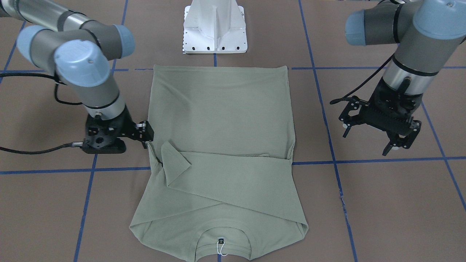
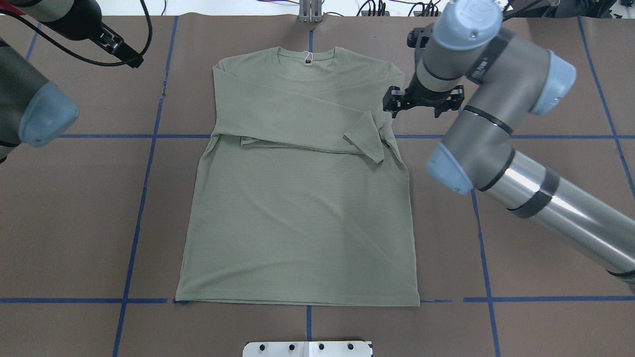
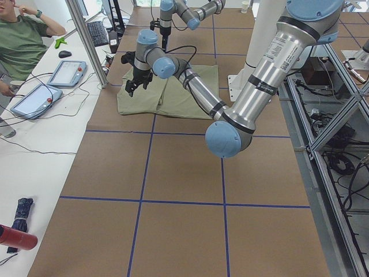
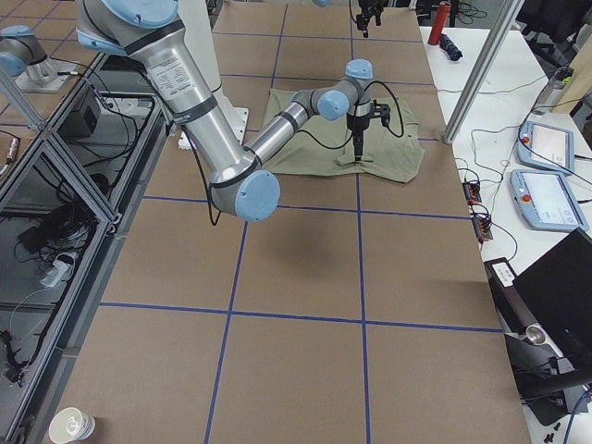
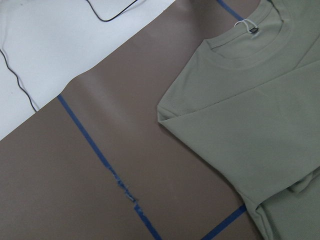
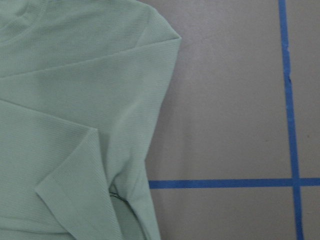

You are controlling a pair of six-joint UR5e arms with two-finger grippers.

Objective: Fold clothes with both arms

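The sage-green shirt [image 1: 222,109] lies flat on the brown table with both sleeves folded across the chest. Its collar and black neck tag [image 1: 220,241] point away from the robot. A sleeve cuff [image 2: 366,141] rests near the shirt's right edge, also seen in the right wrist view as the cuff [image 6: 70,185]. My right gripper [image 1: 120,140] stands low beside that edge, open and holding nothing, and it also shows overhead [image 2: 424,101]. My left gripper [image 1: 366,143] hovers open over bare table, well clear of the shirt's [image 5: 250,115] other side.
The white pedestal base [image 1: 214,32] stands just behind the hem. Blue tape lines [image 1: 364,160] cross the table. A side desk with tablets [image 3: 66,72] and a seated person [image 3: 23,40] runs along the far edge. The same tablets [image 4: 546,194] show in the exterior right view.
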